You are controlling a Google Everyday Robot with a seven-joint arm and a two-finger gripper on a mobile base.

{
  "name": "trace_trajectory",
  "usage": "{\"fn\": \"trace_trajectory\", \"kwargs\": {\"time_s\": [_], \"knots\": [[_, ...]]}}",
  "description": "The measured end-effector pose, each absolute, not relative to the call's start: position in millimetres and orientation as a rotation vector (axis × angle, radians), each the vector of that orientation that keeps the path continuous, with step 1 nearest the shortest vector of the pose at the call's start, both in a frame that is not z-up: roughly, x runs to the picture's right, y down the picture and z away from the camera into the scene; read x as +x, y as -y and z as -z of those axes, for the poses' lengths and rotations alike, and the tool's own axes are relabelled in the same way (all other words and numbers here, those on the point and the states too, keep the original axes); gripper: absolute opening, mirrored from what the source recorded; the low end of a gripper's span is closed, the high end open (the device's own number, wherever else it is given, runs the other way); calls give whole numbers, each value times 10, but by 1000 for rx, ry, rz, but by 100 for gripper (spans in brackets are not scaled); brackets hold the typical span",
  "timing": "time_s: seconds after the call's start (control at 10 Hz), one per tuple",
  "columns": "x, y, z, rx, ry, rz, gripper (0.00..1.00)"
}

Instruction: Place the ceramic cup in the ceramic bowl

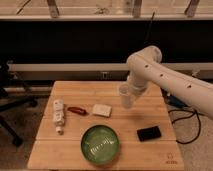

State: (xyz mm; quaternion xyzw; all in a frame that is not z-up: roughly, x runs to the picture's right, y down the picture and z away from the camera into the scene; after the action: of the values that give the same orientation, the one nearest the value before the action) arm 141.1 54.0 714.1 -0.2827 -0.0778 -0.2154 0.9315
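Observation:
The ceramic cup (125, 96), small, pale and handleless, hangs above the wooden table (145, 155) right of centre. My gripper (130, 92) is shut on it, tucked under the white arm (165, 80) that reaches in from the right. The ceramic bowl (100, 144), wide, glossy green with a darker rim, sits near the table's front edge. It lies in front of the cup and somewhat to its left. Nothing is inside the bowl.
A white tube-like bottle (59, 115) lies at the table's left, with a small red object (76, 110) and a white square pad (102, 110) beside it. A black flat object (149, 133) lies right of the bowl. Cables hang off the table's right side.

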Motion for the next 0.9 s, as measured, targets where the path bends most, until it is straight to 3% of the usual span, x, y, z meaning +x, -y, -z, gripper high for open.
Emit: {"fn": "trace_trajectory", "kwargs": {"time_s": [0.9], "knots": [[1023, -839, -6726, -588, 169, 513, 0]]}}
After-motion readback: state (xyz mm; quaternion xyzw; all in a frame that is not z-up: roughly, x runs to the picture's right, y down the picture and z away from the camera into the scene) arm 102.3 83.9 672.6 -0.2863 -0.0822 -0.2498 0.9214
